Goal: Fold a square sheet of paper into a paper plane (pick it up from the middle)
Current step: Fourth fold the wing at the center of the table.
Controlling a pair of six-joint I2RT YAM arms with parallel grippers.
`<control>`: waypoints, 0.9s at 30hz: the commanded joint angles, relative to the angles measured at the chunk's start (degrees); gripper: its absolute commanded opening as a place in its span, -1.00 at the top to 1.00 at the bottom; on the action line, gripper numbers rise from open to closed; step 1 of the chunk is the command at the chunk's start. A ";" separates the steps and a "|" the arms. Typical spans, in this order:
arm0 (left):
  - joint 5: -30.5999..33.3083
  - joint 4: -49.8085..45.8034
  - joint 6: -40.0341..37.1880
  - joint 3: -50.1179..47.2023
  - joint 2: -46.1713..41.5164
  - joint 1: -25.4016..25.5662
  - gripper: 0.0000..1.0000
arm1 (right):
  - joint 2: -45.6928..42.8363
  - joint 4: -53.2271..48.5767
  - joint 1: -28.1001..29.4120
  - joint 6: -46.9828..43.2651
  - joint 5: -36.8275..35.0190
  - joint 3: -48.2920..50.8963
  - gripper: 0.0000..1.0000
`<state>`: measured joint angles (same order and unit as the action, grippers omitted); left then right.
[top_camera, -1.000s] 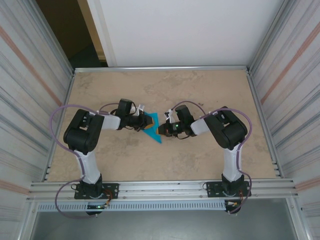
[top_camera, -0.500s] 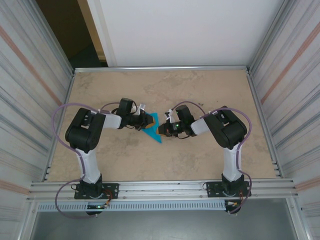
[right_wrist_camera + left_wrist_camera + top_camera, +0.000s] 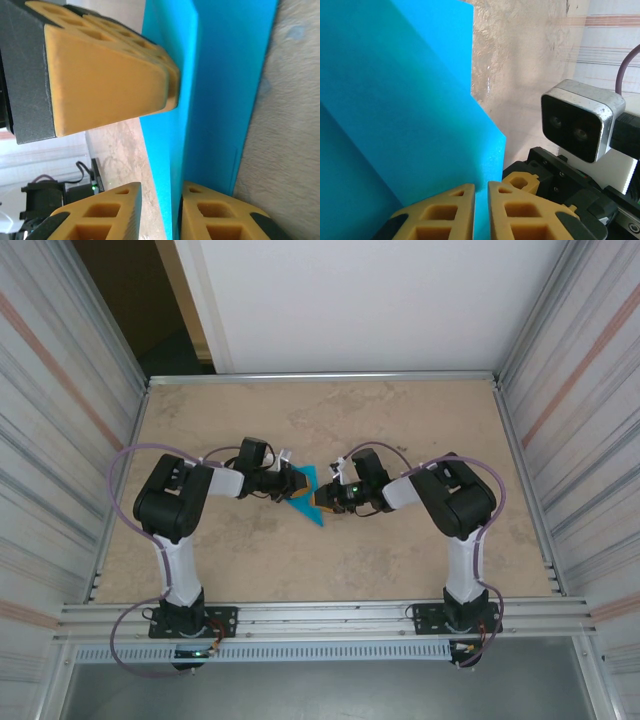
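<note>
Mid-table [image 3: 400,420], the folded paper [image 3: 305,498] sits between the 2 claws. The left wrist view shows the left claw [image 3: 481,187] pinched on the paper's edge. The right wrist view shows the right claw [image 3: 161,189] apart, with the paper in the gap against 1 finger [image 3: 220,215]. From the top that gap is too small to tell.
</note>
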<state>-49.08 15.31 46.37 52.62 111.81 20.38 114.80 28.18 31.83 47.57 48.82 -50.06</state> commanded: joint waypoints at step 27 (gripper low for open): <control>-0.58 -0.50 -0.82 1.08 -0.01 0.54 0.71 | -9.58 -18.30 5.96 -6.50 -11.80 -2.47 0.67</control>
<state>-49.06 15.27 46.35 52.88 111.81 20.38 103.22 11.88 37.56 42.74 38.46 -51.18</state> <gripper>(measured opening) 0.146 0.166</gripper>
